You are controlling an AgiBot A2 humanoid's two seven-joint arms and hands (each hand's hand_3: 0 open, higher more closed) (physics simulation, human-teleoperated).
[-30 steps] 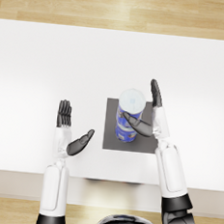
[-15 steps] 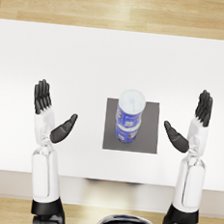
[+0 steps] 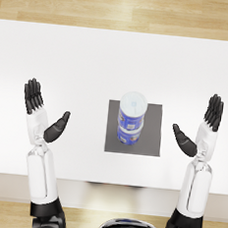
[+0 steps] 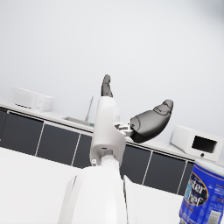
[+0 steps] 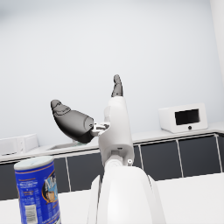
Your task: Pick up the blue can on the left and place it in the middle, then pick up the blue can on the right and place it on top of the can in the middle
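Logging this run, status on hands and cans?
Left hand open, right hand open, both off the cans. Top can stacked on bottom can, on grey mat. Nothing obstructing.

The right hand [image 5: 94, 116] is raised, thumb apart from the fingers, beside an upright blue can [image 5: 38, 190].

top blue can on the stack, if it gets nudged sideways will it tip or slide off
Probably tips easily: the top blue can stands upright on the lower can, a tall, narrow stack on the grey mat. Its smooth-looking round wall suggests it would roll once down. It looks rigid, so a push would likely shift it rather than dent it.
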